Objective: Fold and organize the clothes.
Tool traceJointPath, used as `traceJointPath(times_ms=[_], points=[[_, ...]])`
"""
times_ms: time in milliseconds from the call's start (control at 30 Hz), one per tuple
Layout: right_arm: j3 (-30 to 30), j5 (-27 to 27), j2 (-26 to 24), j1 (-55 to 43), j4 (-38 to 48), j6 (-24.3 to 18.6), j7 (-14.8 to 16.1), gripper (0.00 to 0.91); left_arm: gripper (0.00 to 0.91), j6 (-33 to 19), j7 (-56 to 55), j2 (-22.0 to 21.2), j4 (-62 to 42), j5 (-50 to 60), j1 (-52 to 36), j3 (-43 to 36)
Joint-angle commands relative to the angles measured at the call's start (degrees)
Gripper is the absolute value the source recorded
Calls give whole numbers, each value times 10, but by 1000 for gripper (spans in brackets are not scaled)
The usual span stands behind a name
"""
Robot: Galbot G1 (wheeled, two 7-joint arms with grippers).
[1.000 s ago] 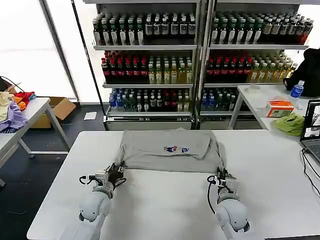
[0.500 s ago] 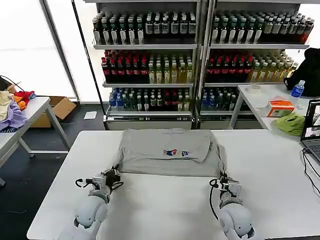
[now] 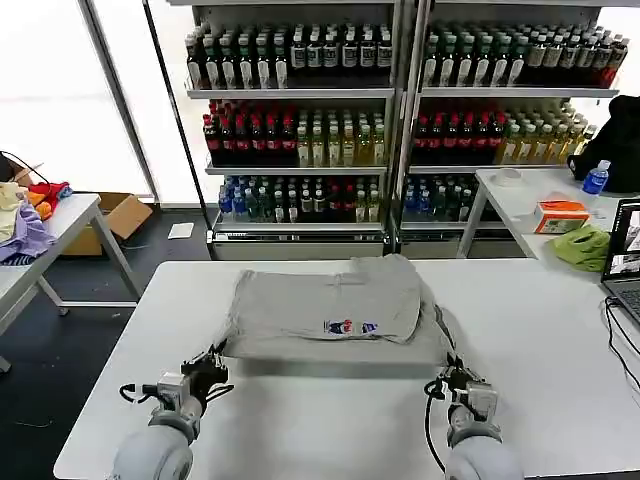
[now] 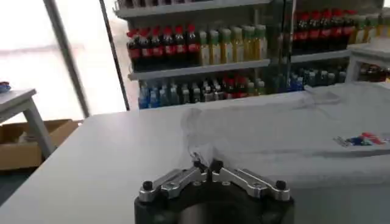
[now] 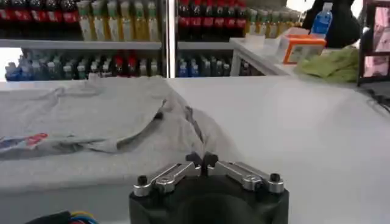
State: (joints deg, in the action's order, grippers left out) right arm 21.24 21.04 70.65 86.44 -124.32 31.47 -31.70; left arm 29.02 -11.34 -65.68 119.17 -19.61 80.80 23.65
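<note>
Grey shirt (image 3: 335, 315) lies on the white counter (image 3: 560, 330), partly folded, chest print (image 3: 348, 326) facing up. Since the earlier frames both arms have pulled back toward the robot, dragging the near hem along; the shirt sits closer and bunches higher at its right shoulder. Left pincer (image 3: 212, 362) is clamped on the shirt's near left corner, right pincer (image 3: 455, 377) clamped on the near right corner. Wrist views: tips together on cloth (image 4: 207, 165) (image 5: 202, 159). Hem underside hidden.
</note>
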Motion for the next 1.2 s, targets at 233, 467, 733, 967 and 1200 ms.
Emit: traceJointPath(times_ms=[233, 467, 733, 967, 1200], points=[[0, -45, -26, 183, -56, -51, -22, 0, 0, -26, -32, 10, 150, 13, 243, -12], [-5, -58, -28, 207, -69, -55, -36, 0, 0, -33, -37, 1, 142, 27, 266, -1], [1, -58, -31, 208, -83, -46, -38, 907, 907, -27, -32, -5, 152, 30, 268, -6], [19, -62, -24, 217, -112, -57, -48, 907, 907, -41, -18, -23, 182, 0, 257, -8], [82, -57, -9, 166, -190, -56, -26, 907, 907, -20, -17, -50, 248, -26, 172, -2]])
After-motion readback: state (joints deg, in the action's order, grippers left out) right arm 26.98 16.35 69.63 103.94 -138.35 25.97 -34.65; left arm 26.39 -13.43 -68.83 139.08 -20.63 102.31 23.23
